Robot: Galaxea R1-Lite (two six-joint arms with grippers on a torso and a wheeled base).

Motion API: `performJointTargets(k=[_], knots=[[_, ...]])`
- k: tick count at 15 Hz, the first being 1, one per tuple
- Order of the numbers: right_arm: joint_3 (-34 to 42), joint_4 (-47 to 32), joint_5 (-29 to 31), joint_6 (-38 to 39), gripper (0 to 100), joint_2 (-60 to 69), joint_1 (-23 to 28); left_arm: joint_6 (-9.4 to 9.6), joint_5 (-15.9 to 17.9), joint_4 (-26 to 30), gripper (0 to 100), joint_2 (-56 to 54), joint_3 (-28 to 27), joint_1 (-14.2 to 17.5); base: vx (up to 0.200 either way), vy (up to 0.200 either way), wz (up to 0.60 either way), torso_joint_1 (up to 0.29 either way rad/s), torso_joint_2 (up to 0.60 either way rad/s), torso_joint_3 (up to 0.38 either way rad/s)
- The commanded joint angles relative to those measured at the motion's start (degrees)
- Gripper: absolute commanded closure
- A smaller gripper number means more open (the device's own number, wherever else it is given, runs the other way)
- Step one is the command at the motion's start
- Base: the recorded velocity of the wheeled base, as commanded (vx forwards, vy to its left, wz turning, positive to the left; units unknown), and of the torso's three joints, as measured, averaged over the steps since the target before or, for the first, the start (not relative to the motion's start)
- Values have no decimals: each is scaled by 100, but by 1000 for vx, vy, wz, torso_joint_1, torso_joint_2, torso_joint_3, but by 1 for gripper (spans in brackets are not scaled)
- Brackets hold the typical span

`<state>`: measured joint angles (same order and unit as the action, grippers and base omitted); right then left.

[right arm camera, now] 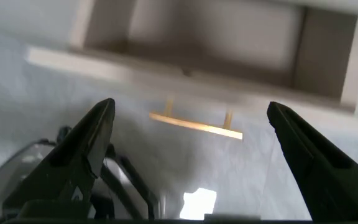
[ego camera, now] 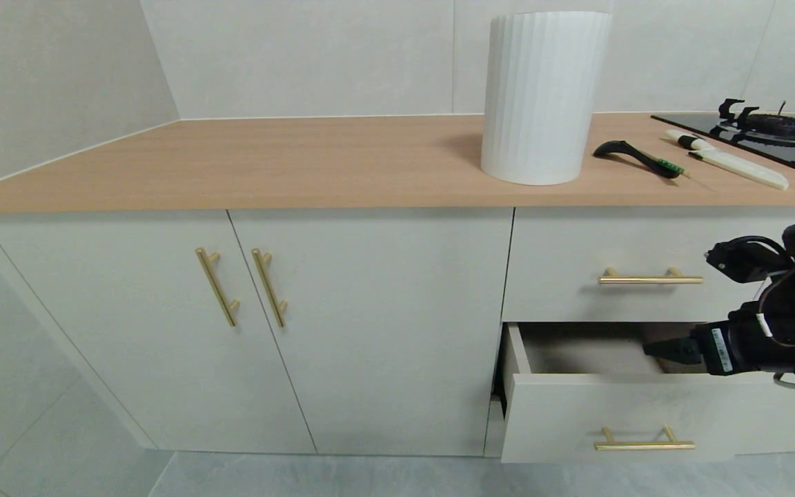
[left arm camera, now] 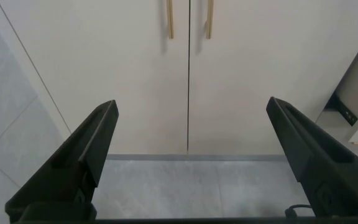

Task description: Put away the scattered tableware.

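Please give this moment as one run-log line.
left pincer open, empty | right pincer open, empty | lower drawer open | knife, peeler on counter

A black-handled utensil [ego camera: 633, 157] and a white knife [ego camera: 739, 166] lie flat on the counter [ego camera: 301, 159] — near each other, beside the stove [ego camera: 777, 131].

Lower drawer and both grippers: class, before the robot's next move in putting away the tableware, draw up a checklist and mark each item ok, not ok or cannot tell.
1. Lower drawer pulled open: ok.
2. Right gripper open, holding nothing: ok.
3. Left gripper open, holding nothing: ok.
4. Tableware put away: not ok; the black-handled tool and the white knife lie on the countertop.
5. Free room inside the drawer: cannot tell; its floor is mostly hidden.
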<state>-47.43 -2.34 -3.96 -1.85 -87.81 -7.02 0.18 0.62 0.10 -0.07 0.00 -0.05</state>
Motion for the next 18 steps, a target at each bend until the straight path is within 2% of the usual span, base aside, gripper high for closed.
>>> performJointTargets(k=[1,8,18], knots=[[-99,199,18,1,0,-922,-1,8,-1,-1,0,7,0,5,0,0,0,0,0,0],[155,1544,467,36,0,-1819,-45,-1,-1,-1,0,7,0,-4,0,0,0,0,0,0],[287,1508,493,-8,0,-1836,-80,-1,-1,-1,0,7,0,5,0,0,0,0,0,0]])
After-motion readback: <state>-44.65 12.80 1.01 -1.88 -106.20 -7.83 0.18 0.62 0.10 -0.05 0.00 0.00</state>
